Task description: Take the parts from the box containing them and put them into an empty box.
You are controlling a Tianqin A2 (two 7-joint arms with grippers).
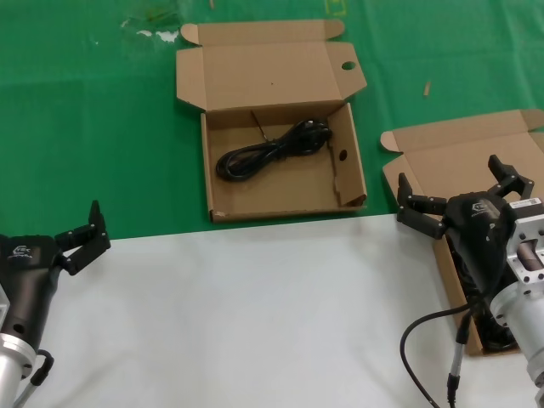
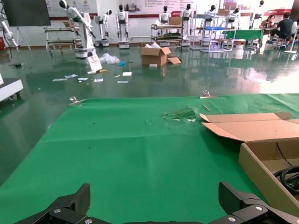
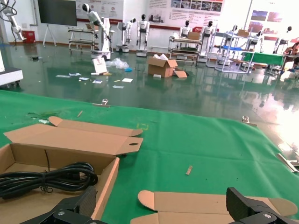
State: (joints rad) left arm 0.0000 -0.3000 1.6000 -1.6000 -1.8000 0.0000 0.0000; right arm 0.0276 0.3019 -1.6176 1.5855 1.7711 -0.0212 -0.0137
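One black power cord lies looped inside the middle cardboard box, whose lid and side flap have round holes; it shows again as the cord in the box and as the cord in the box. A second open box without holes sits at the right. My right arm hides most of its inside. My right gripper hovers open above this box near its lid, holding nothing. My left gripper is open and idle at the lower left.
Green cloth covers the far half of the table and white sheet the near half. A thick black robot cable loops by the right arm. A small scrap lies on the green behind the right box.
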